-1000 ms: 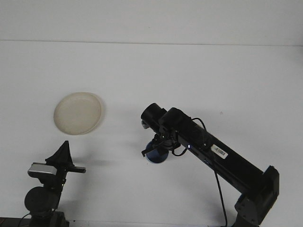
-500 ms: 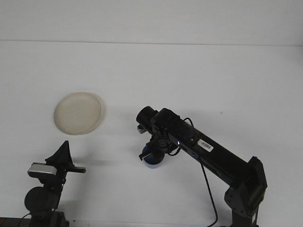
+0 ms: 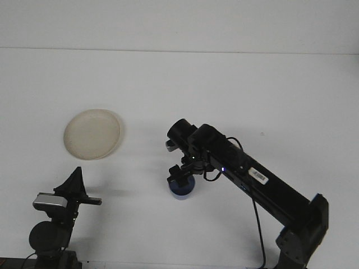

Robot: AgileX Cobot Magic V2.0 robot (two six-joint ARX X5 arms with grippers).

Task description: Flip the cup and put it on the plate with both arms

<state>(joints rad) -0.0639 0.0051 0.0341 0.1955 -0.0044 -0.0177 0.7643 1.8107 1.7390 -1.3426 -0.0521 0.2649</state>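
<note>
Cup [image 3: 182, 187], blue, sits on the white table [image 3: 235, 89] a little toward the near edge from its middle, directly under my right gripper [image 3: 180, 175]. In the front view my wrist hangs over it and the dark fingers come down onto its upper part, so most of the rim is covered. Whether my right jaws are clenched on the cup or only straddling it, I cannot tell from this angle, and I cannot tell which way up the cup stands either.

The cream plate [image 3: 92, 133] lies bare toward the left edge, well apart from the cup.

My left gripper [image 3: 78, 185] rests low at the near left corner, pointing toward the table's middle, holding nothing; its jaws are closed.

Whether the step in hand is taking hold of the cup or letting go of it, I cannot tell; I judge the carry not yet done. The risks I see: a shallow or off-centre hold on the rim could let the cup slip or tip at the next lift; and with the view blocked by my own wrist, a handover to the left arm could be misaligned and drop the cup short of the plate.
</note>
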